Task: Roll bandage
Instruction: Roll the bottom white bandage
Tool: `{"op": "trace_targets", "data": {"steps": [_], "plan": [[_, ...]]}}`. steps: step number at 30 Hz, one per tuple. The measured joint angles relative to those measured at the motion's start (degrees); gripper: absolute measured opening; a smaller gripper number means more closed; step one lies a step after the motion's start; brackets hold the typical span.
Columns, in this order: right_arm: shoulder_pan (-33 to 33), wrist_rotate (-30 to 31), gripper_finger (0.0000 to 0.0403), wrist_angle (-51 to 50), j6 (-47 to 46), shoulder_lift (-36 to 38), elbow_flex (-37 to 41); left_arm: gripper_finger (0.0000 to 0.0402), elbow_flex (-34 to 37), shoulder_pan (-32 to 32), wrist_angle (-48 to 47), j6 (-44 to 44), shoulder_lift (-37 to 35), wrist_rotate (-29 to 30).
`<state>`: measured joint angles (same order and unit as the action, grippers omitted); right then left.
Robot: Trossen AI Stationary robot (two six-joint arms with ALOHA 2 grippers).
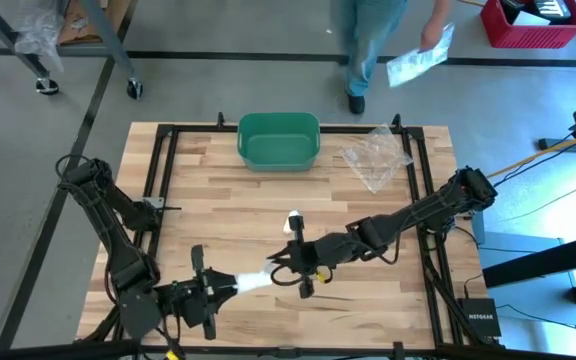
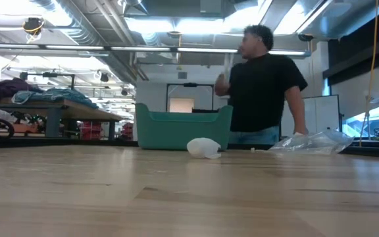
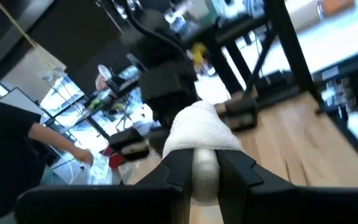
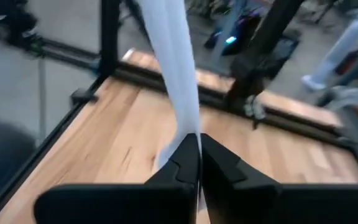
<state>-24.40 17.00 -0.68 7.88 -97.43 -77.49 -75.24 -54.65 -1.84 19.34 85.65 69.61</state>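
Observation:
A white bandage (image 1: 253, 280) spans the air above the table's near part, between my two grippers. My left gripper (image 1: 220, 287) is at its left end, shut on a bunched, rounded wad of it (image 3: 201, 127). My right gripper (image 1: 288, 268) is at its right end, shut on a flat strip (image 4: 178, 74) that runs away from the fingers toward the left arm. Neither gripper shows in the low view. My left gripper pinches the bunched end of the bandage (image 3: 205, 171) between its two fingers, which lie level and point toward the table's right. The wad bulges out beyond the fingertips and is clear of the table. My right gripper pinches the flat strip of the bandage (image 4: 192, 127) between its two shut fingers, which point toward the table's left and slant a little downward. The strip runs straight on from the fingertips, drawn fairly taut and clear of the table.
A green bin (image 1: 279, 140) stands at the table's far middle, with a clear plastic bag (image 1: 376, 155) to its right. A small white lump (image 1: 293, 222) lies on the wood just beyond my right gripper. A person (image 2: 265, 85) walks behind the far edge.

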Motion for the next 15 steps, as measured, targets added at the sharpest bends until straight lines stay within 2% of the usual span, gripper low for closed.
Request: {"op": "trace_targets", "data": {"steps": [2, 6, 11, 15], "plan": [[-0.97, 3.13, 0.0013, 2.87, 0.55, -0.45, -0.02, 0.004, 0.0, 0.07, 4.39, 2.25, -0.02, 0.09], [-2.18, 3.47, 0.0007, 9.6, 1.9, -2.27, 0.0, 0.004, 0.0, 1.98, 7.39, 4.93, 0.12, 0.58], [-3.86, 4.44, 0.0008, 10.98, 1.48, -2.93, 0.0, 0.004, 0.0, 4.25, 4.35, 6.19, 0.13, 9.42], [-6.77, 6.71, 0.0006, 11.09, 4.31, -2.93, -1.5, 0.004, 0.0, 4.44, -2.17, 3.81, 0.2, 10.95]]}}
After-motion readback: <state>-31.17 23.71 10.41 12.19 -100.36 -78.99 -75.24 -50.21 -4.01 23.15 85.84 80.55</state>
